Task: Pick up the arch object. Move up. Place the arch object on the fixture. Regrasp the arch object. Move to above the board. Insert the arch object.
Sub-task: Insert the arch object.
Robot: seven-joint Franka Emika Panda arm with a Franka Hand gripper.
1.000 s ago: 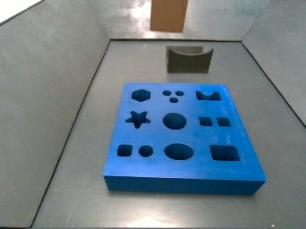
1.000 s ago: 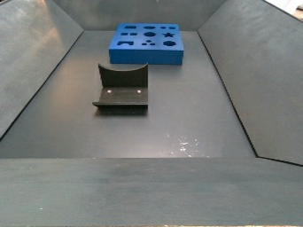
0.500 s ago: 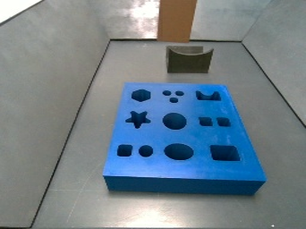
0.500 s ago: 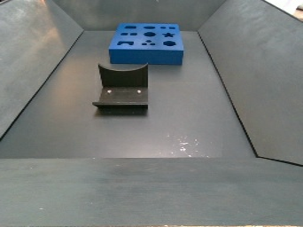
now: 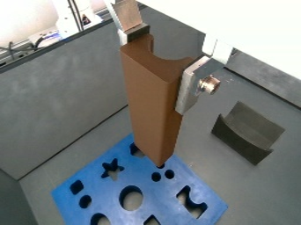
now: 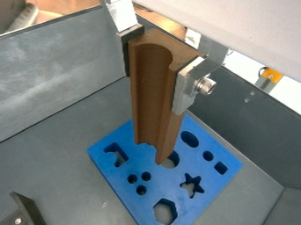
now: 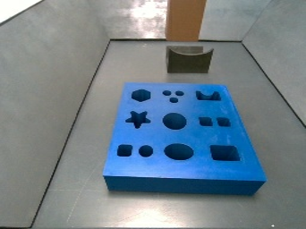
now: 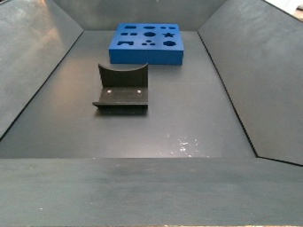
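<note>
My gripper (image 5: 163,61) is shut on the arch object (image 5: 153,105), a long reddish-brown bar with a lengthwise groove. It hangs upright from the silver fingers (image 5: 193,83), also in the other wrist view (image 6: 159,97), gripper (image 6: 159,63). Its lower end is high above the blue board (image 5: 188,180) (image 6: 147,163). In a side view the bar (image 7: 185,20) shows at the top, over the dark fixture (image 7: 188,58), behind the board (image 7: 153,136). The gripper is out of both side views. The other side view shows only the fixture (image 8: 122,89) and the board (image 8: 147,58).
Grey walls enclose the dark floor on the left, right and far sides in both side views. The fixture also shows in both wrist views (image 5: 249,130) (image 6: 21,211), off to the side of the board.
In the side view the arch object has come further down into the picture and shifted to the right, now hanging over the fixture. The board and the fixture have not moved.
</note>
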